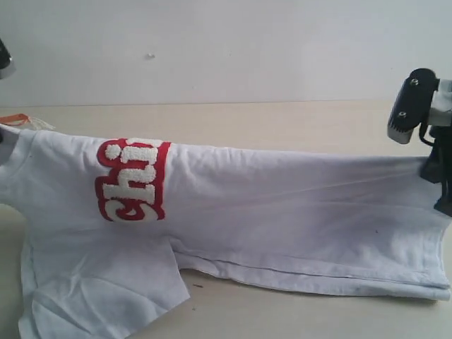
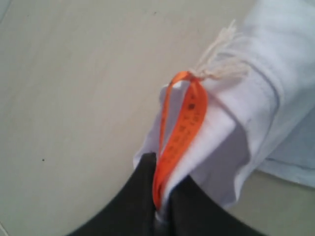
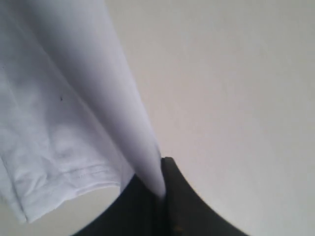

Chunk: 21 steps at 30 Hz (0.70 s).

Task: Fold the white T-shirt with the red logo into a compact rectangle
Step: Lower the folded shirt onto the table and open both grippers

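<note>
White T-shirt (image 1: pixel 296 212) is strung out sideways over the worktop (image 1: pixel 282 120), one end at each gripper. Its upper fold is pulled into a nearly straight line, well forward of the worktop's far edge by the wall. The cloth below that line slopes down towards the front of the worktop. I cannot tell how much of it rests on the surface.

Red logo (image 1: pixel 133 180) sits towards the left end, turned on its side, with only the letters "Chi" readable. One sleeve (image 1: pixel 106 289) lies crumpled below it, near the front left corner. The shirt's side runs along the lower edge out to the right end.

Left gripper (image 2: pixel 160 199): black fingers (image 2: pixel 138 196) are pressed together, pinching a bunched fold of the collar end. The orange neck tag (image 2: pixel 183 125) is caught in the same pinch. It loops up out of the jaws over the white cloth, and a tuft of white string (image 2: pixel 221 66) sits at its top.

Right gripper (image 3: pixel 162 189): jaws are clamped tight on a narrow ridge of fabric at the hem end, and the shirt fans away from the pinch. The double-stitched hem is visible just beside the fingers (image 3: pixel 140 206). In the exterior view this gripper stands at the right end of the taut line, above the worktop. The pale worktop under both grippers is out of focus.
</note>
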Each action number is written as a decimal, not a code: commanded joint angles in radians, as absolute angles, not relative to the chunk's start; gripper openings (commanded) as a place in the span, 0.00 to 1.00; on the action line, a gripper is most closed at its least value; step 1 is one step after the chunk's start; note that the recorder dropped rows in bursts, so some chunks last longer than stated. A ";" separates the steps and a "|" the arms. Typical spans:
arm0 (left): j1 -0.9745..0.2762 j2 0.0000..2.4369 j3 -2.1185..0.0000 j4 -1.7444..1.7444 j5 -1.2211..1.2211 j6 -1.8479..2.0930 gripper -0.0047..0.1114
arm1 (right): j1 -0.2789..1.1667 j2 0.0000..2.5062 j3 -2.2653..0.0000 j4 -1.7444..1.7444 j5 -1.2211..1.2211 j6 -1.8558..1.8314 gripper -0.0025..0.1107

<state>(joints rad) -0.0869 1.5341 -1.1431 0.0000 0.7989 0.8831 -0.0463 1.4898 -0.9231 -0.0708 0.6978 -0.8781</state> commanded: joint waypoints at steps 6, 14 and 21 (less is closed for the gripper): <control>-0.078 1.759 -1.143 0.038 0.478 0.799 0.25 | -0.046 1.692 -0.924 -0.198 0.420 -0.789 0.02; -0.078 1.882 -1.143 0.038 0.428 0.781 0.81 | -0.046 1.762 -0.924 -0.308 0.268 -0.665 0.23; -0.069 1.914 -1.143 0.047 0.336 0.781 0.95 | -0.046 1.775 -0.924 -0.348 0.217 -0.660 0.61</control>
<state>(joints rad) -0.0794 1.9162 -1.1431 0.0412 0.3947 0.7919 -0.0440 1.7748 -0.9231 -0.3226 0.2403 -0.6659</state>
